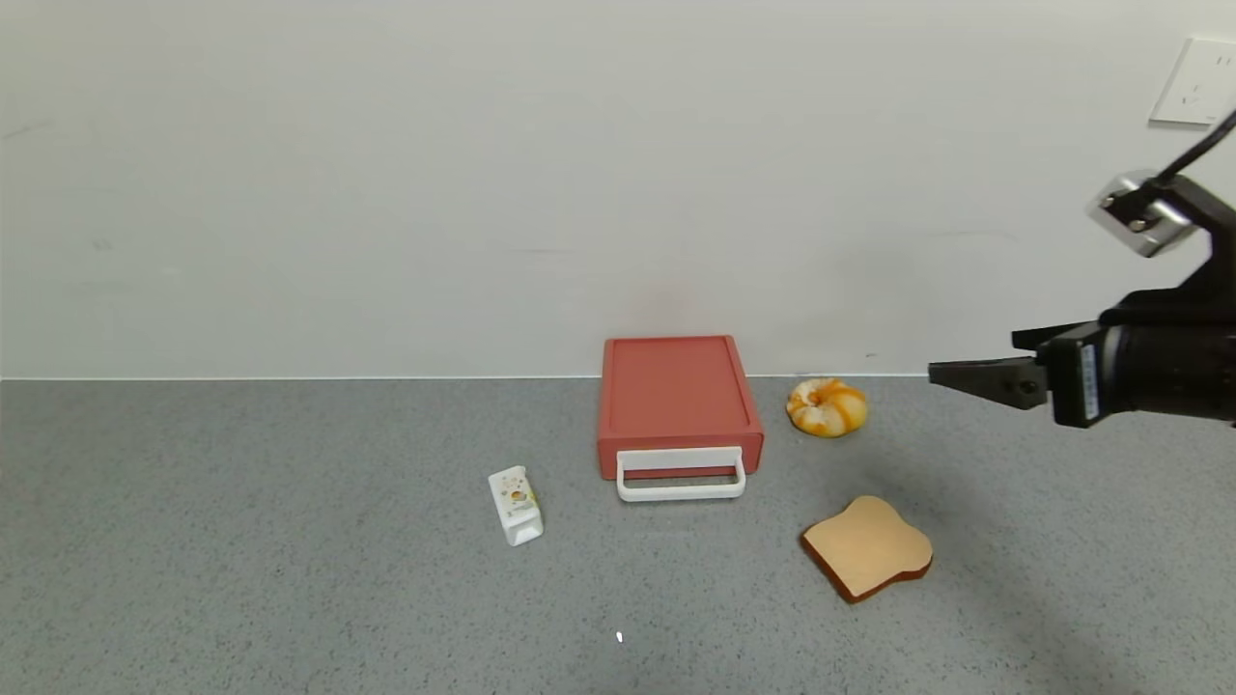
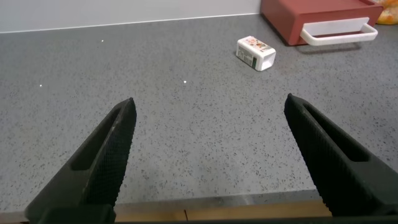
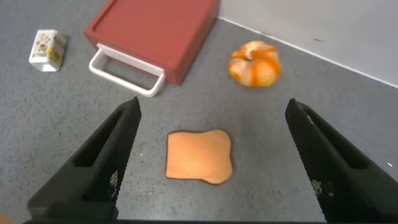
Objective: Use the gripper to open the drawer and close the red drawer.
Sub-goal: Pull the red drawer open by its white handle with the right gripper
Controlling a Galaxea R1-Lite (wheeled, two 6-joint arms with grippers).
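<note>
Nothing done yet — the drawer point(image 1: 679, 405) sits shut at the far wall, handle point(image 1: 681, 474) untouched. My right gripper point(image 1: 975, 367) hangs released, high to its right (left gripper point(image 2: 208, 155) parked, also spread) — opening and closing both remain.

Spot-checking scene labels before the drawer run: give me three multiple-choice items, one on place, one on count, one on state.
1. Where does the bread slice lie relative to the red drawer?
A. Behind it, by the wall
B. In front of it, to the robot's right
C. On top of it

2. How many loose items sit on the countertop besides the drawer?
A. Three
B. One
C. Five

3. What state is the drawer in?
A. Pulled fully out
B. Shut, tray flush with the box
C. Tipped on its side

Answers:
B, the slice lies nearer the robot and rightward.
A, white carton, bagel, bread slice.
B, only the white handle protrudes; the right pincer hovers off to the right.
</note>
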